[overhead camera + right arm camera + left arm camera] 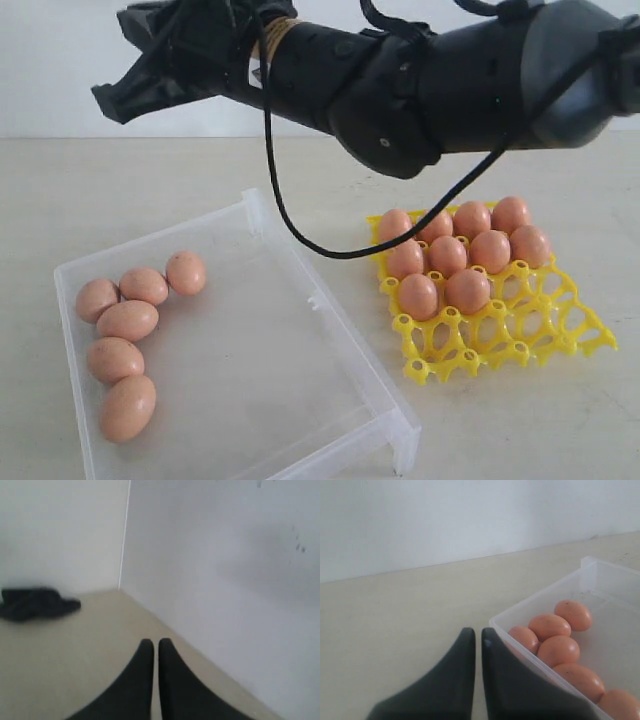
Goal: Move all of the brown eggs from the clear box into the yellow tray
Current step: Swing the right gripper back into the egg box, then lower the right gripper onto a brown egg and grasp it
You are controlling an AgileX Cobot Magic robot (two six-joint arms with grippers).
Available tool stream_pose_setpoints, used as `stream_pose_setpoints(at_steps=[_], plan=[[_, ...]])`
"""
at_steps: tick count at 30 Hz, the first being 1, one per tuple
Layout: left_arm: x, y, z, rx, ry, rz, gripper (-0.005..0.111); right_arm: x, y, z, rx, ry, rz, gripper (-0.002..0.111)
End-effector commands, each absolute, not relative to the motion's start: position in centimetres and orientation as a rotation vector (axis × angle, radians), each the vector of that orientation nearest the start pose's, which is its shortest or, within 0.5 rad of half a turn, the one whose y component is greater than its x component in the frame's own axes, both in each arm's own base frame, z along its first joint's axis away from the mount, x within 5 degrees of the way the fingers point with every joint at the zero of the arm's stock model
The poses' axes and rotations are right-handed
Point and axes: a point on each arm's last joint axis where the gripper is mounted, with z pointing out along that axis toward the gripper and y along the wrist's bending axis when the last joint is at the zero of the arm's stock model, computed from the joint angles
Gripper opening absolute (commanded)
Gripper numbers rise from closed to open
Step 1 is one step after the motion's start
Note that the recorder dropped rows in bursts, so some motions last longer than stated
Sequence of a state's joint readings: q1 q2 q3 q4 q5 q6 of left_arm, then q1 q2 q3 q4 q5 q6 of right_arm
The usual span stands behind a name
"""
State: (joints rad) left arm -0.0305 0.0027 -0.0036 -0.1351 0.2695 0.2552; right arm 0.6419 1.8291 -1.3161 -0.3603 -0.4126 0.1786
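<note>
Now the left tool, closed and empty, sits beside the clear box; the right tool is closed, empty; one egg is cropped.

The arm is glossy black with rounded joint housings, turning paler grey toward its thick end. A thin black cable hangs from it in a loose loop, and a tan band wraps the wrist. The left gripper and right gripper each have two matte charcoal fingers, broad-based, curving to blunt narrow tips
</note>
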Motion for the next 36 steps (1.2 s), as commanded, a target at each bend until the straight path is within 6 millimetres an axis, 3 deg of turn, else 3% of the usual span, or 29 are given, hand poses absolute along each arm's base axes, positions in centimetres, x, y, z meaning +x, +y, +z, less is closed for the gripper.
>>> stream_pose_setpoints(at_steps=[1, 6, 12, 14, 16, 18, 20, 21, 23, 25, 26, 29, 31, 36], plan=[[5.5, -0.5, 19.0, 0.158, 1.736, 0.029, 0.004, 34.3, 28.0, 27.9, -0.834, 1.854, 0.278, 0.0], [5.5, -0.5, 19.0, 0.158, 1.736, 0.029, 0.004, 33.2, 26.8, 26.0, -1.075, 2.11, -0.043, 0.0], [5.5, -0.5, 19.0, 0.158, 1.736, 0.029, 0.004, 32.1, 22.6, 24.5, -1.253, 2.417, -0.464, 0.0], [5.5, -0.5, 19.0, 0.158, 1.736, 0.029, 0.004, 31.2, 22.3, 24.1, -1.337, 2.509, -0.468, 0.0], [5.5, -0.5, 19.0, 0.158, 1.736, 0.029, 0.004, 30.1, 23.1, 23.6, -1.51, 2.528, -0.284, 0.0], [5.5, -0.5, 19.0, 0.158, 1.736, 0.029, 0.004, 28.3, 25.4, 23.3, -1.717, 2.458, 0.183, 0.0], [5.5, -0.5, 19.0, 0.158, 1.736, 0.029, 0.004, 27.6, 27.2, 23.6, -1.794, 2.276, 0.473, 0.0], [5.5, -0.5, 19.0, 0.158, 1.736, 0.029, 0.004, 27.5, 27.7, 23.6, -1.831, 2.199, 0.526, 0.0], [5.5, -0.5, 19.0, 0.158, 1.736, 0.029, 0.004, 27.6, 27.9, 23.6, -1.946, 2.039, 0.512, 0.002], [5.5, -0.5, 19.0, 0.158, 1.736, 0.029, 0.004, 27.8, 28.2, 22.9, -2.048, 1.918, 0.496, 0.018], [5.5, -0.5, 19.0, 0.158, 1.736, 0.029, 0.004, 27.9, 28.6, 22.3, -2.083, 1.857, 0.521, 0.032], [5.5, -0.5, 19.0, 0.158, 1.736, 0.029, 0.004, 28.2, 29.4, 21.1, -2.094, 1.777, 0.579, 0.054], [5.5, -0.5, 19.0, 0.158, 1.736, 0.029, 0.004, 28.4, 30.1, 20.1, -2.12, 1.689, 0.586, 0.06], [5.5, -0.5, 19.0, 0.158, 1.736, 0.029, 0.004, 28.0, 32.3, 18.1, -2.241, 1.404, 0.463, 0.059]])
